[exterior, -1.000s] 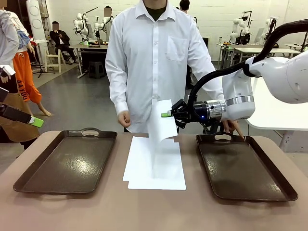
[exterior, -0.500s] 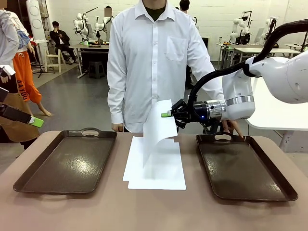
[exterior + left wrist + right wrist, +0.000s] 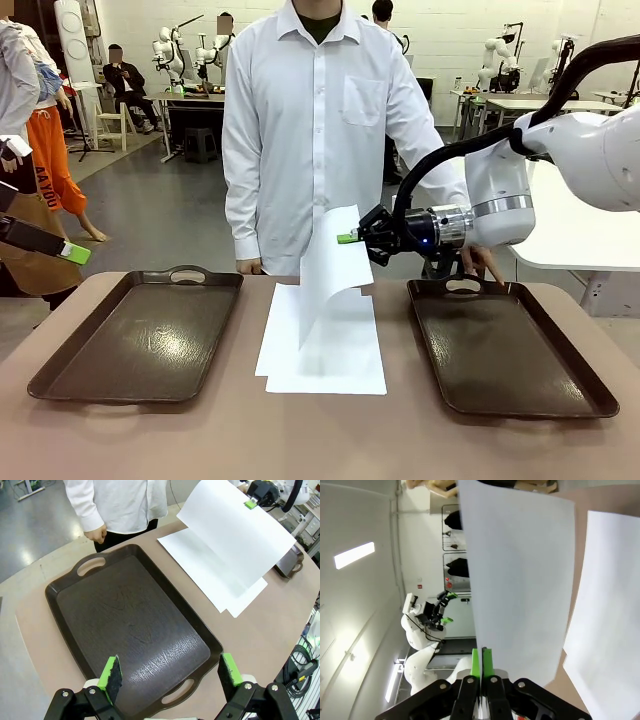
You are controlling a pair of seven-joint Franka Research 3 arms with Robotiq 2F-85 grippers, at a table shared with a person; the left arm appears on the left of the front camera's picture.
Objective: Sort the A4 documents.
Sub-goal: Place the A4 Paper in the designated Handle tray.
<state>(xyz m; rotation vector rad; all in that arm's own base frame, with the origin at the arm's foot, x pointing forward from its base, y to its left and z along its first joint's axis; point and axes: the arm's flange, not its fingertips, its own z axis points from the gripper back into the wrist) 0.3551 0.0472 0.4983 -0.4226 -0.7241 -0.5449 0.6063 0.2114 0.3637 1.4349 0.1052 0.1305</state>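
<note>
Brown tabletop (image 3: 200,440) carries the stack of A4 documents (image 3: 325,360) at its middle; the right gripper (image 3: 350,238) is pinched tight on the upper corner of one sheet (image 3: 335,265) above it, while the left gripper (image 3: 170,672) gapes empty over the left tray (image 3: 125,625). Such paper looks light, floppy and slick, so an edge pinch suits. Since a second ago the sheet's lower end has swung left and the person's hand (image 3: 247,265) has dropped.

The sheets (image 3: 325,350) were plain white. Both trays (image 3: 140,335) were dark brown with a faint mottled grain; the table (image 3: 320,440) was tan. The left gripper (image 3: 171,672) and right gripper (image 3: 350,238) were black with green pads (image 3: 111,674). The person's shirt (image 3: 320,120) was white.
</note>
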